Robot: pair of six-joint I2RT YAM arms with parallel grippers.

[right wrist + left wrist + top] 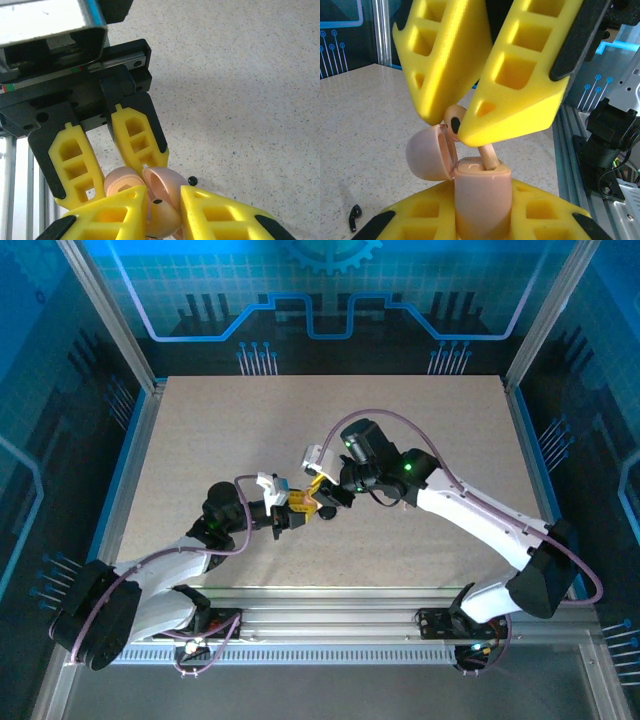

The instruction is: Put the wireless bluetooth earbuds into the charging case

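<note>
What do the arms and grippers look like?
Left arm and right arm: white links, black joints, looping mauve cables, green lights. Left gripper and right gripper: yellow wedge fingers with square cut-outs, black backing.

- No words, numbers or brand names can be read in any view.
- The back wall panel (420, 300) carries a blue gear emblem (330, 250) at its top edge, above blue circuit-line graphics; there is no lettering with them.
- The side panel (340, 45) shows the same kind of blue circuit lines ending in small rings.
- The black guide rail (100, 65) bears tiny red and green marks, too small to read.
</note>
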